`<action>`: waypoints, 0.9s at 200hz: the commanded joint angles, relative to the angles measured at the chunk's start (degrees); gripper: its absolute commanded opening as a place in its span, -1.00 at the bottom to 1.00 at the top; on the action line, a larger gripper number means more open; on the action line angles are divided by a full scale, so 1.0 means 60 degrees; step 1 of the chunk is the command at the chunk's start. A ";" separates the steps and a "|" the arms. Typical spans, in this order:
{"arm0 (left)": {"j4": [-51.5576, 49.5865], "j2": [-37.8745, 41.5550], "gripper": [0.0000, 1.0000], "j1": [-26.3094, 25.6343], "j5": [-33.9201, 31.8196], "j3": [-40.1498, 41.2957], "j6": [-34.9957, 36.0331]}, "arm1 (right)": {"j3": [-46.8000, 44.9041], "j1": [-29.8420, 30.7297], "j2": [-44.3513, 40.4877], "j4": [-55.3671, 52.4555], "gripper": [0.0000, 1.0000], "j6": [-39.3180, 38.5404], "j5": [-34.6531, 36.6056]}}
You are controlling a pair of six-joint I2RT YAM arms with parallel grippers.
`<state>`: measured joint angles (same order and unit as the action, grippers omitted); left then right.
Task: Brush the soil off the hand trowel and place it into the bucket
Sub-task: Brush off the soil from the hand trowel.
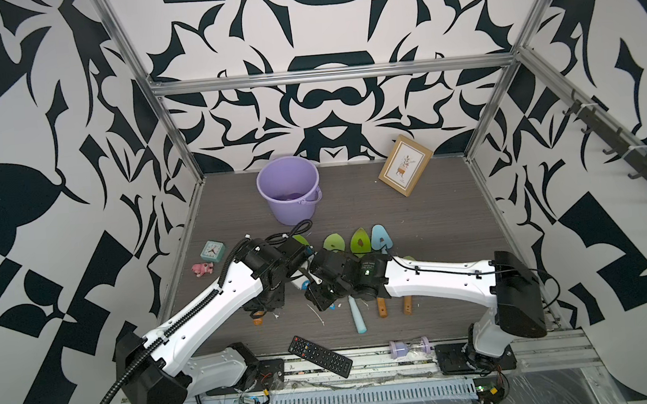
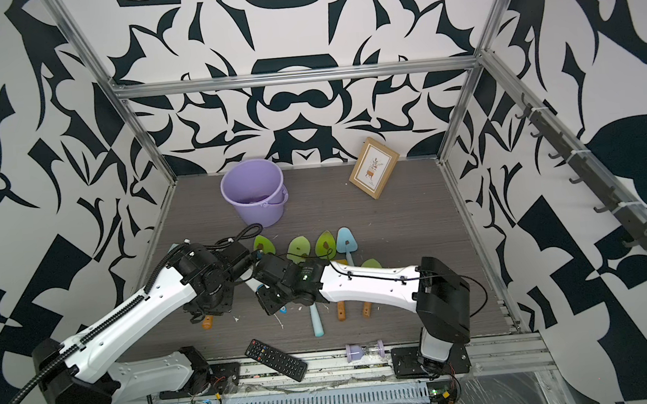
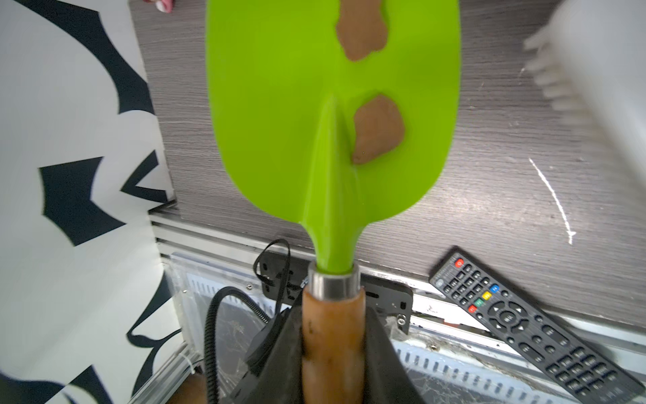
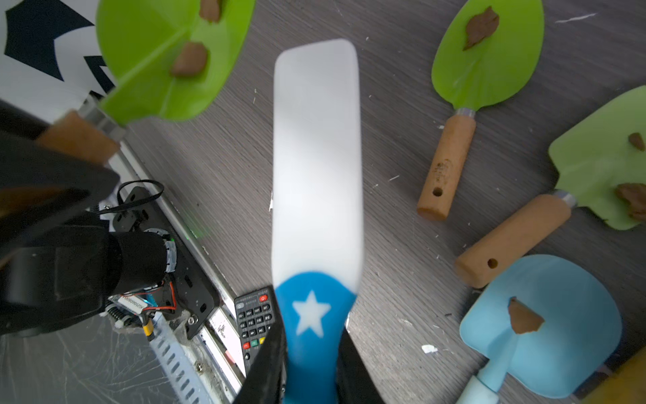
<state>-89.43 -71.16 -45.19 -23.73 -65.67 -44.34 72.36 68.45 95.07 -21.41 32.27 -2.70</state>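
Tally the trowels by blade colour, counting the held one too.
Green trowels: 4, one held in the left gripper
Blue trowel: 1
Total: 5
A yellow edge beside the blue one is mostly hidden, not counted.

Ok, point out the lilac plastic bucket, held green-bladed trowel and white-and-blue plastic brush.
lilac plastic bucket (image 1: 292, 213): a top view, outer wall.
green-bladed trowel (image 3: 272, 122): left wrist view, bare blade.
white-and-blue plastic brush (image 4: 316, 157): right wrist view, white back.
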 commanded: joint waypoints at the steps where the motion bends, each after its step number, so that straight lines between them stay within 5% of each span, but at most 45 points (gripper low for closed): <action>1: -0.2139 -0.1023 -1.00 -0.0233 -0.1222 -0.0621 -0.0601 | -0.0165 0.0044 -0.0480 0.1001 -1.00 0.0202 -0.0083; 44: -0.2153 -0.2989 -1.00 -0.0883 -0.1405 -0.0311 -0.0880 | -0.1080 -0.0160 -0.1038 0.1081 -1.00 0.0493 0.0047; 97: -0.1942 -0.3610 -1.00 -0.0862 -0.1232 -0.0978 -0.0724 | -0.1538 -0.0366 -0.1328 0.1318 -1.00 0.0497 -0.0278; 180: -0.0570 -0.2224 -1.00 -0.0599 0.0545 -0.0811 0.0628 | -0.2507 -0.1311 -0.2066 0.4213 -1.00 0.0779 -0.3114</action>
<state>-88.73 -87.24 -49.50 -23.62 -72.16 -41.95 56.31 63.09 86.96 -7.51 35.99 -16.82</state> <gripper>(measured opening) 0.261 0.252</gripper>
